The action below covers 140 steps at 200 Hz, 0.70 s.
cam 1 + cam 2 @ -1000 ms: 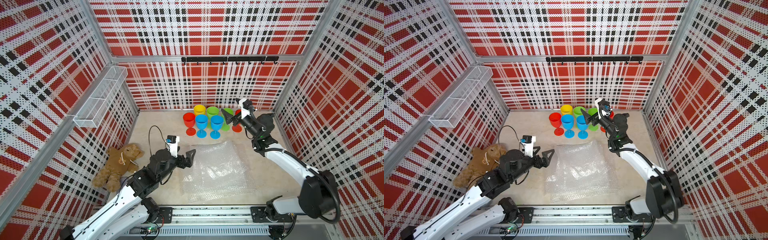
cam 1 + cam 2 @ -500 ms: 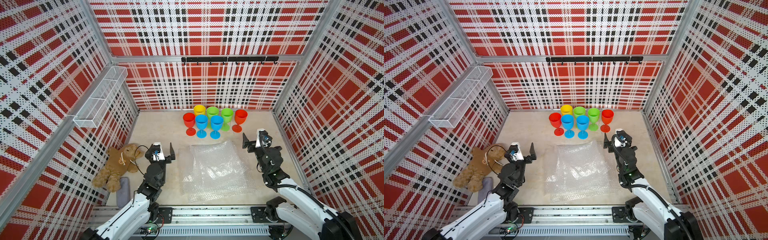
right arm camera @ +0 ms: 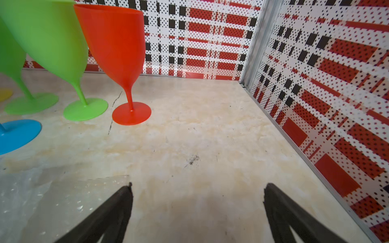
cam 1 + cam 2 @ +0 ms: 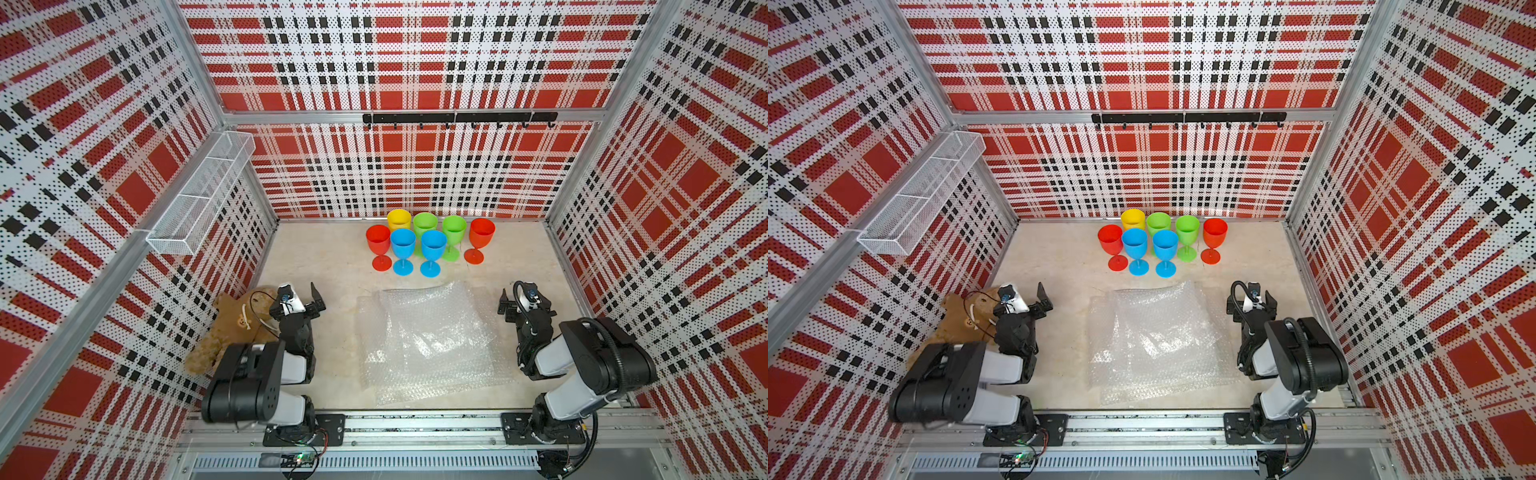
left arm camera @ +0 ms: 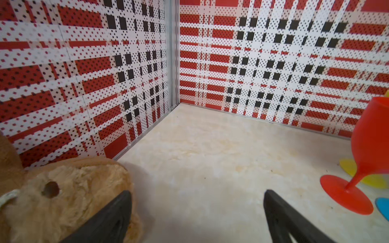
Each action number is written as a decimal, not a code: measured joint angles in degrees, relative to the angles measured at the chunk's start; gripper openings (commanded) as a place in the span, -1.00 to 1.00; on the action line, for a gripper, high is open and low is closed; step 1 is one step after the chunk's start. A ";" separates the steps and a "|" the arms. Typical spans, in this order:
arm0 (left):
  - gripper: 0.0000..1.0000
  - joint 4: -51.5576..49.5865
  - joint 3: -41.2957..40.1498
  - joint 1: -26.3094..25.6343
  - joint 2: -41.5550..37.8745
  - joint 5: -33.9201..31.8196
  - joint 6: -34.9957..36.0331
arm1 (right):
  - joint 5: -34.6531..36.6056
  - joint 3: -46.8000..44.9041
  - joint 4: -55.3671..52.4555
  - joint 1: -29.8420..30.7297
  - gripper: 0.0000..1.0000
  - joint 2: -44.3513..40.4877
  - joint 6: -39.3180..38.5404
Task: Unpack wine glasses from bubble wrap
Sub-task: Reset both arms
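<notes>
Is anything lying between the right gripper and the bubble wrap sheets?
Nothing visible does. The open right gripper sits beside the bubble wrap, with only bare table between them. The wine glasses stand farther back, out of the way.

This is a robotics lab test cell. Perforated panels (image 4: 415, 62) printed with red plaid box in a pale marbled counter (image 4: 324, 257) on three sides, held by bare aluminium posts (image 4: 195, 62). A metal rail (image 4: 415, 426) along the open front carries the bolted bases of the left arm (image 4: 249, 382) and the right arm (image 4: 598, 365). Below it sits an exposed circuit board (image 4: 300, 457) with a lit green light. A wire basket (image 4: 199, 199) and a black hook bar (image 4: 457, 117) hang on the walls.
</notes>
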 measured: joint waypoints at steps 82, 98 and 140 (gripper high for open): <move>0.96 -1.36 6.93 -4.20 1.36 -6.45 0.02 | -8.55 9.05 -8.28 -2.84 0.99 -0.96 1.99; 0.96 -1.36 6.93 -4.22 1.40 -6.67 0.02 | -8.70 9.05 -9.05 -2.84 1.00 -0.96 2.36; 0.96 -0.90 6.49 -4.33 1.40 -7.04 0.02 | -9.09 9.05 -10.01 -2.84 0.99 -0.96 2.73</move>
